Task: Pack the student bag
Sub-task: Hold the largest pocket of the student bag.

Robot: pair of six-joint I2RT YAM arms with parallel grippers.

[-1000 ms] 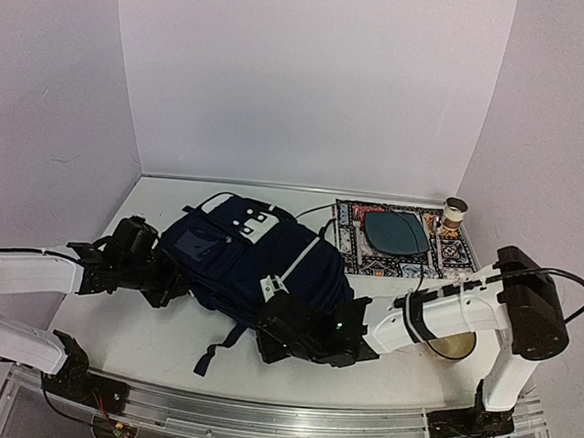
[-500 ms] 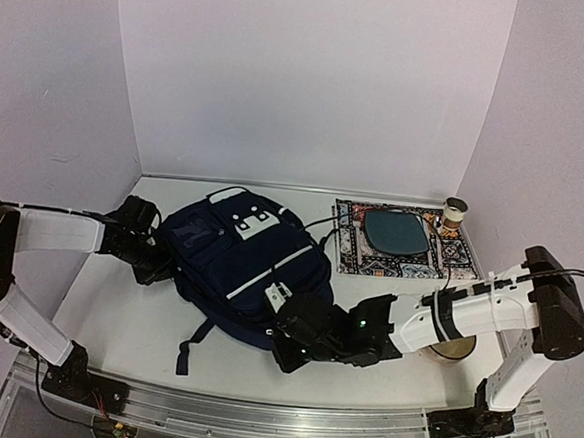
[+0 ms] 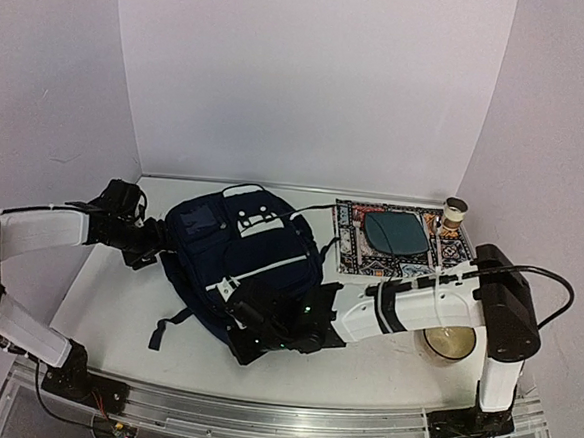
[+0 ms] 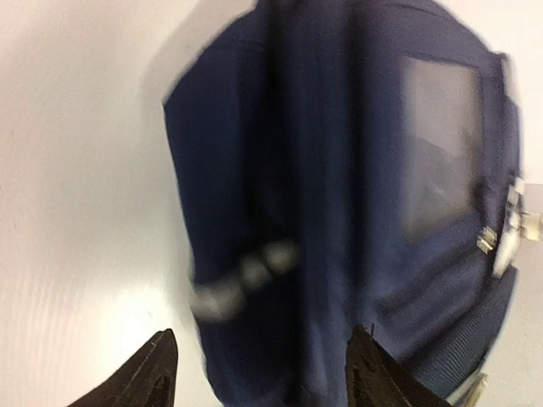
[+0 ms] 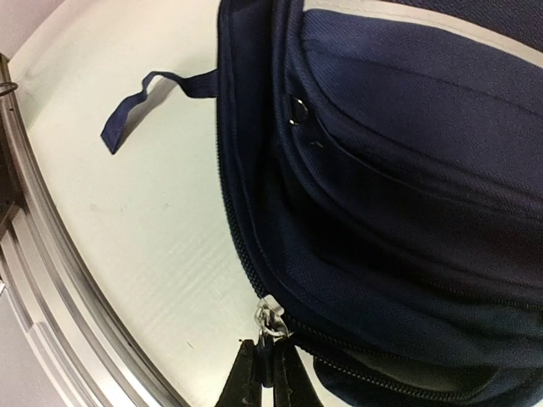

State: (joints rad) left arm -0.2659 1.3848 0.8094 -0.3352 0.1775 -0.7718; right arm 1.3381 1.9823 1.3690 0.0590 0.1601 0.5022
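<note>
The student bag is a dark navy backpack with white stripe trim, lying flat mid-table. My left gripper is at its left edge. In the left wrist view, that left gripper stands open, and the blurred bag lies beyond the fingers with nothing gripped. My right gripper is at the bag's near edge. In the right wrist view, this right gripper is shut on the metal zipper pull of the bag.
A patterned mat with a dark teal pouch lies at the back right, with a small can beside it. A round bowl sits by the right arm. A loose navy strap trails toward the metal front rail.
The left gripper has opened and let go of the bag. The bag has slid and turned to the left. The right gripper has moved left along the bag's near edge, still pinching the zipper pull.
</note>
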